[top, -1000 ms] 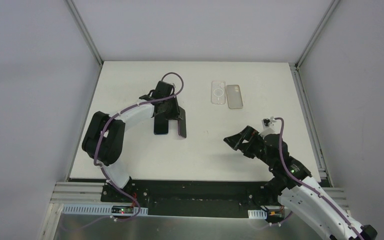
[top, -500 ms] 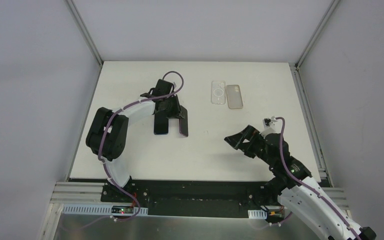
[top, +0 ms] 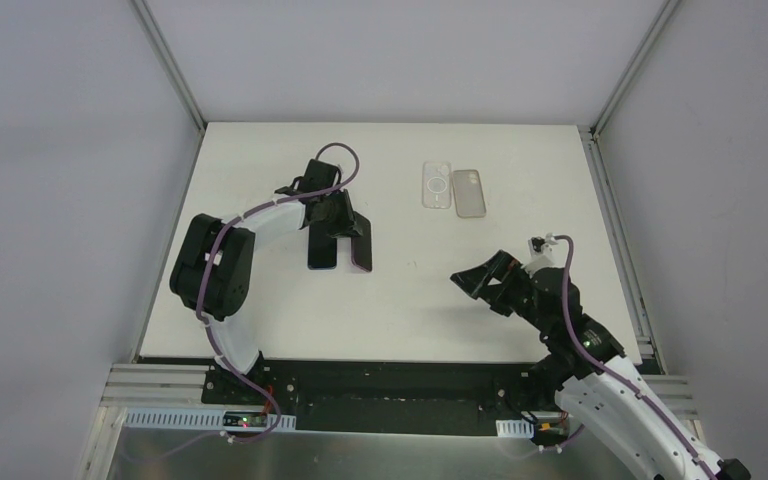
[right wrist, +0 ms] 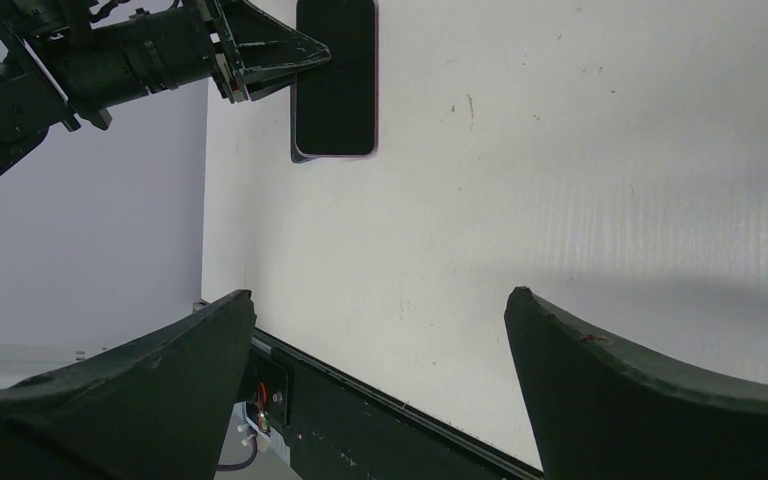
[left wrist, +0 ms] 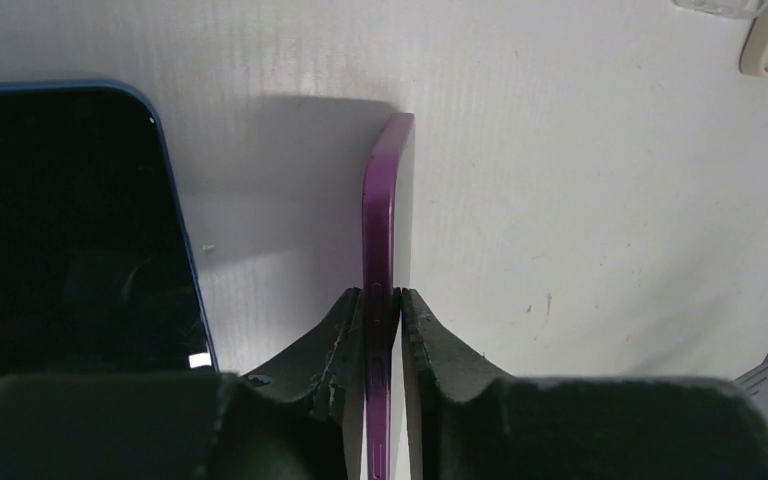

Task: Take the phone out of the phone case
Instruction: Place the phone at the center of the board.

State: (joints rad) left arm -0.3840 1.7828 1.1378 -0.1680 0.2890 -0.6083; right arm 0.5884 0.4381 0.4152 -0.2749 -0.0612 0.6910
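Two-fingered left gripper [left wrist: 382,300] pinches the purple phone [left wrist: 388,190] beside the blue phone [left wrist: 70,230]; right gripper [right wrist: 378,295] gapes empty.

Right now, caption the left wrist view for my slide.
Left gripper flanks a purple slab on edge; blue-rimmed phone lies flat alongside.

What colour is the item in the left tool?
The item is purple; clearest in left wrist view.
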